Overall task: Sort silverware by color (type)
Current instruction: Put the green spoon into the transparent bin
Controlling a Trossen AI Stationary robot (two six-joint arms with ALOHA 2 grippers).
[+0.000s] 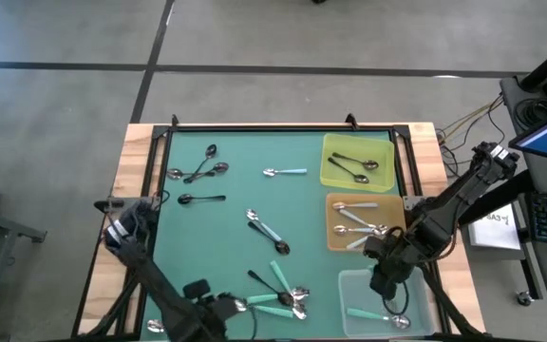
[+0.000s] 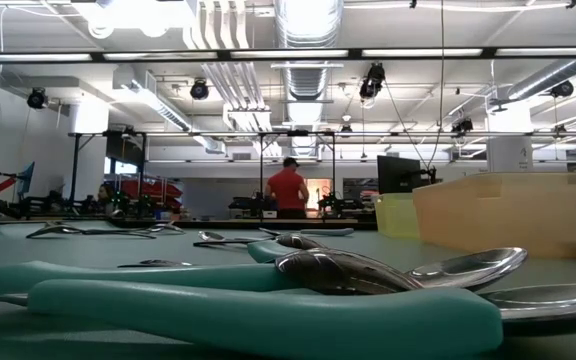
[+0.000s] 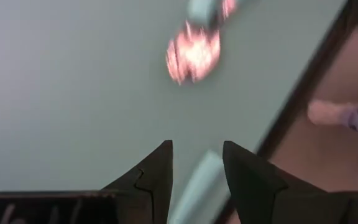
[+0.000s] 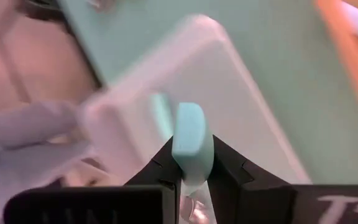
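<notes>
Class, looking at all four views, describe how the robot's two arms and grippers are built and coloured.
Both arms are dark, jointed and slender. The left gripper and right gripper each end in two black, wedge-shaped fingers tapering to points. The right arm carries black cabling, and white lettering marks its wrist housing.

Glossy metal spoon bowls (image 2: 340, 268), matt teal plastic handles (image 2: 268, 318) (smooth-looking)

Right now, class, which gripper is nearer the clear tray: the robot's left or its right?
Right. The right gripper hangs over the clear tray, holding a teal-handled spoon. The left gripper sits across the mat by the spoon pile.
</notes>
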